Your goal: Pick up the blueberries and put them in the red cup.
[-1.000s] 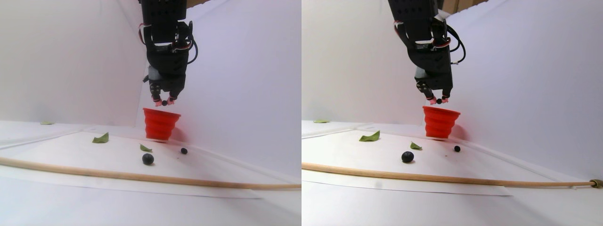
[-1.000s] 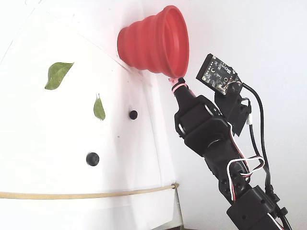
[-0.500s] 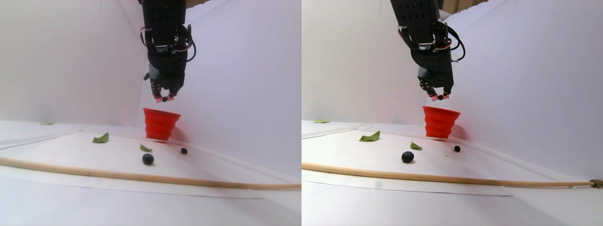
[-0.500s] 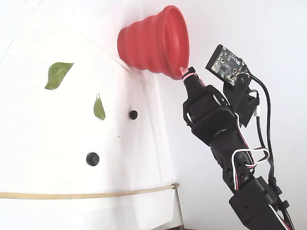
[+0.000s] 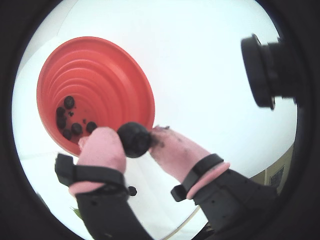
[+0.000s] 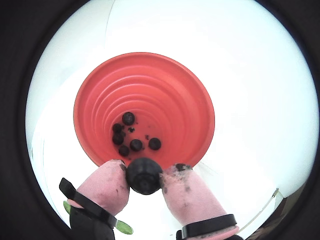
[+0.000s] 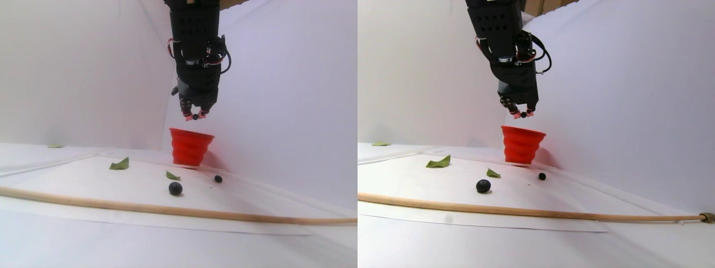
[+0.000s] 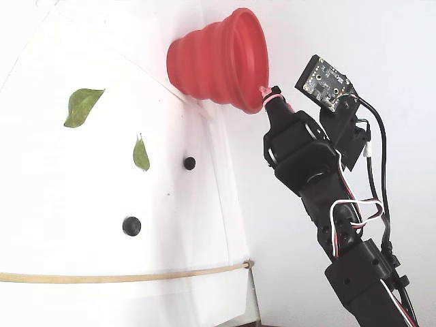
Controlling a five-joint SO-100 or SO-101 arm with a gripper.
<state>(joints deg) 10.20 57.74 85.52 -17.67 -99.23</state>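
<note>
The gripper (image 6: 145, 176) is closed on one blueberry (image 6: 144, 175), which sits pinched between its two pink fingertips (image 6: 106, 186), touching both. The pads carry dark smears. In a wrist view the held berry lies at the near rim of the red cup (image 6: 192, 112); in the stereo pair view the gripper (image 7: 195, 116) hangs above the cup (image 7: 190, 146), clear of the rim, with the berry (image 7: 195, 117) between the tips. The fixed view shows only a pink tip beside the cup's (image 8: 204, 61) rim; the berry cannot be made out there.

The cup stands upright on the white sheet (image 8: 68, 204), close to the back wall, mouth open upward. On its floor lie six berries (image 6: 129, 118) in a loose cluster, with a few small dark specks among them.

Two more berries rest on the sheet, well apart from the cup: a larger one (image 8: 131, 225) nearer the stick and a smaller one (image 8: 189, 163) nearer the cup. Two green leaves (image 8: 82, 105) lie on the sheet to the left of them in the fixed view; the smaller leaf (image 8: 140, 154) is near the smaller berry. A thin wooden stick (image 8: 122, 276) runs across the front of the sheet. A third leaf (image 7: 55, 146) lies far back on the left in the stereo pair view.
</note>
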